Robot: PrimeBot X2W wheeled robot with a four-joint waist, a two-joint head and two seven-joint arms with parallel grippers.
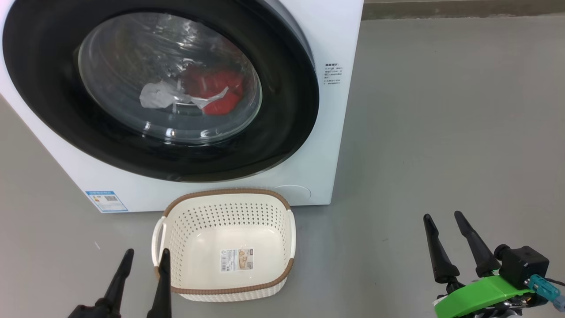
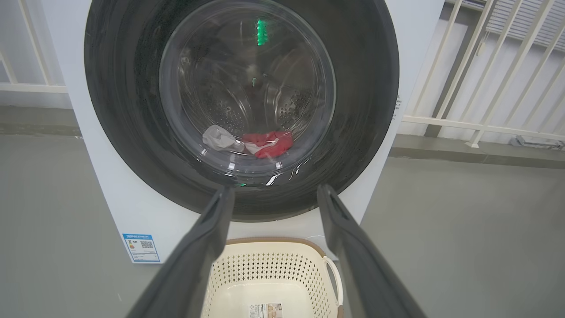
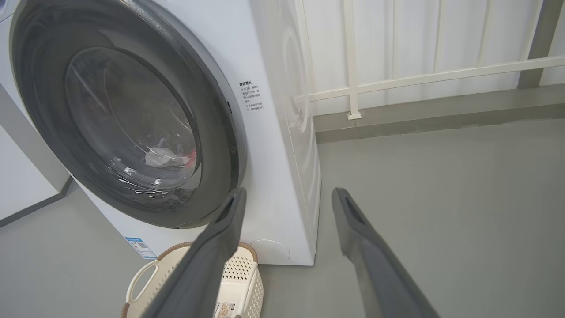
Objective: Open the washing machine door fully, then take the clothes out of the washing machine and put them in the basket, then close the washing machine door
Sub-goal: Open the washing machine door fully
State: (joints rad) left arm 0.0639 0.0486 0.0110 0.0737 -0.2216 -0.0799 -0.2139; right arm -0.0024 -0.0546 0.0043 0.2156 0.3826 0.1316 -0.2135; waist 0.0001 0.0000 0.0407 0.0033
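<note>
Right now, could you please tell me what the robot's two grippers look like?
The left gripper has two long, matte black fingers tapering to narrow tips. The right gripper has matching fingers, rising from a bright green mount that carries a black boxy block and a teal connector with a thin cable. In the wrist views the fingers look dark grey.

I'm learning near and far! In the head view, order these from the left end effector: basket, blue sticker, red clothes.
1. Basket, right beside the left end effector.
2. Blue sticker, on the washer's lower front.
3. Red clothes, inside, behind the door.
</note>
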